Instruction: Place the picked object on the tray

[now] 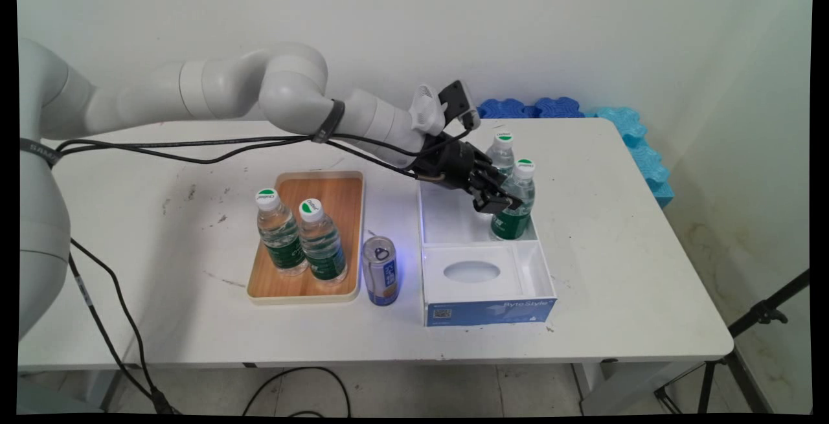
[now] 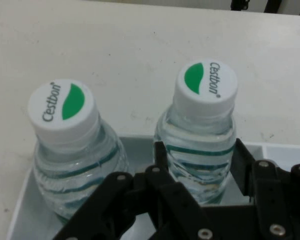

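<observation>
Black gripper point(image 1: 500, 199) fingers point(image 2: 162, 157) sit on either side of a water bottle point(image 1: 515, 200), at the ribbed shoulder just under its white cap; whether they already press on it or only bracket it I cannot tell. That bottle stands in the rear compartment of the white box point(image 1: 486, 268), against its right wall. A second bottle point(image 1: 501, 150) stands just beside it, farther from the camera. Both look full, so fairly heavy for their size, with thin plastic that would dent under a hard squeeze and a smooth, slippery label; the ribbed shoulder seems the firmest hold. Left of the box stand a drink can point(image 1: 380, 270) and a wooden tray point(image 1: 337, 191) with two more bottles point(image 1: 301, 239), all on the table point(image 1: 615, 249).
</observation>
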`<state>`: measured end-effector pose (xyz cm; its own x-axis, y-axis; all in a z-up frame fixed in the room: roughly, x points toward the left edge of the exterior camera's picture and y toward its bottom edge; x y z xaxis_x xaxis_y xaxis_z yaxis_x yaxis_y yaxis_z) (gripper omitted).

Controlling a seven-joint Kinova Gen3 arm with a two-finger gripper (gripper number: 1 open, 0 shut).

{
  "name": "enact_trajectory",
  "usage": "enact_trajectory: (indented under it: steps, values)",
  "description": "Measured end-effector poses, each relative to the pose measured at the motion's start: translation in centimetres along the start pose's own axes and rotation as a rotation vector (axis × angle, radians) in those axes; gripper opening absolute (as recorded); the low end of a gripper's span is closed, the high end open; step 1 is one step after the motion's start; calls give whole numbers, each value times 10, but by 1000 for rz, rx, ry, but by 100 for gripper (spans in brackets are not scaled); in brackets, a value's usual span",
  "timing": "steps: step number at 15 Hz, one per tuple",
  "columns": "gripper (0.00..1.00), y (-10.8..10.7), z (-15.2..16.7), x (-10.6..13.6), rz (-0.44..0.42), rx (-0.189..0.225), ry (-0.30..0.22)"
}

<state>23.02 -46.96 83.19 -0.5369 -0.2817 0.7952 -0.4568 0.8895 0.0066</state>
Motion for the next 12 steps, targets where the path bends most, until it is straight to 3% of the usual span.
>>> enact_trajectory:
  steps: [6,12]
  values:
    - [0,-8,-62,26,-16,6,72]
    - [0,-18,-184,31,22,-59,108]
